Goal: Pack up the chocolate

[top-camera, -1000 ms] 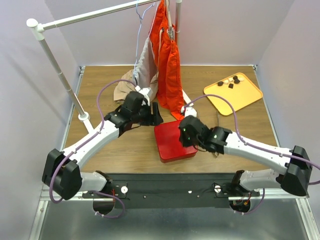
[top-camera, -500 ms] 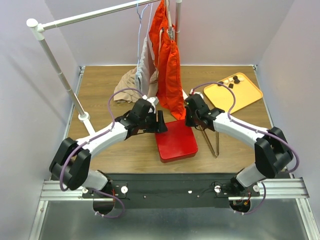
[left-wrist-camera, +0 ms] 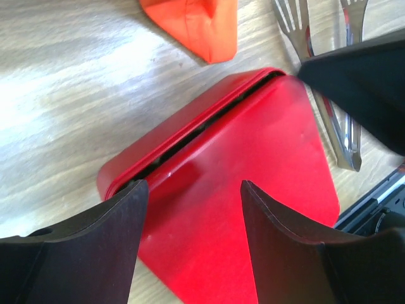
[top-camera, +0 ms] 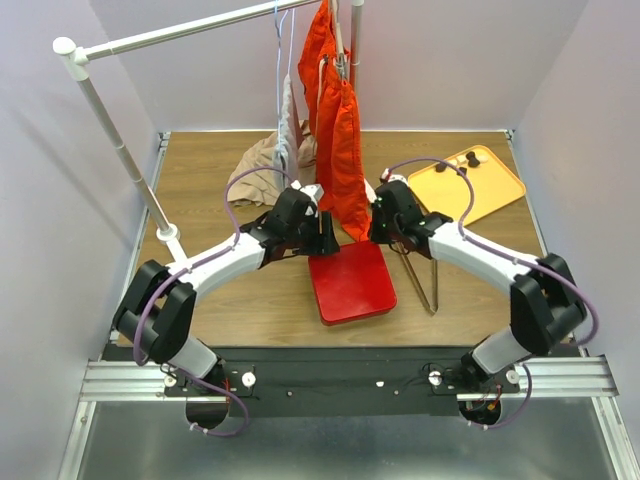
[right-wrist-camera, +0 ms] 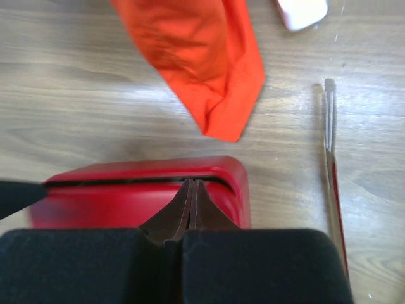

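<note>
The chocolate (top-camera: 470, 157) is a few small dark lumps on the yellow-orange tray (top-camera: 490, 195) at the back right, far from both grippers. The red square box (top-camera: 352, 282) lies closed at the table's middle, with a dark slit along its far edge (left-wrist-camera: 190, 136). My left gripper (top-camera: 326, 236) is open and empty, its fingers (left-wrist-camera: 95, 253) spread over the lid's far left part. My right gripper (top-camera: 379, 226) is shut, its tips (right-wrist-camera: 192, 185) at the slit on the box's far edge (right-wrist-camera: 139, 170).
Metal tongs (top-camera: 420, 275) lie on the wood right of the box, also in the right wrist view (right-wrist-camera: 332, 158). An orange garment (top-camera: 340, 150) hangs from the rack down to the table just behind the box. Beige cloth (top-camera: 262, 170) lies at the back left.
Both arms have swung in to the red box's far edge. The right arm has left the box's right side, and the tongs now lie there uncovered on the table.
</note>
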`<state>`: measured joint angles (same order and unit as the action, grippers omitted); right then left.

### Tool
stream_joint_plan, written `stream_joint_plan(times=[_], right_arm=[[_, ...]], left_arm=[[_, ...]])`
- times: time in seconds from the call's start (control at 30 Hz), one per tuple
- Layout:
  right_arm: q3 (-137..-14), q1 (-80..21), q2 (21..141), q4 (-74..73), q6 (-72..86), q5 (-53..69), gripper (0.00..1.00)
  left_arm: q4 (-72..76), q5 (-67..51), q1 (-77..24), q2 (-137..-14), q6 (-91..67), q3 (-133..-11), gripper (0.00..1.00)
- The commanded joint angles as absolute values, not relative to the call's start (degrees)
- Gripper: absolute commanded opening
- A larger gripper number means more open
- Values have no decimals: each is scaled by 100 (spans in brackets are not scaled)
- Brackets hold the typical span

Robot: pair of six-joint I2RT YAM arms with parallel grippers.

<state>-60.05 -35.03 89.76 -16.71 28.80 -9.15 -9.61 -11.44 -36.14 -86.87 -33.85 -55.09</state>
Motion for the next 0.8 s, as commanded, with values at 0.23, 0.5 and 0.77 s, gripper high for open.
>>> stream_joint_plan(times=[0.23, 0.5, 0.77], right_arm=[[-5573, -3498, 8122, -1749, 2988, -835, 1], [-4870, -4040, 6514, -2512, 3014, -53, 1], [-4053, -5878, 5818, -3217, 3884, -148, 4]], left_arm=[[-1301, -818, -3639, -8112, -3516, -5247, 69], [-1520, -335, -3604, -8435, -3252, -5984, 70], [-1073, -992, -3139, -9360, -3217, -6565, 70]])
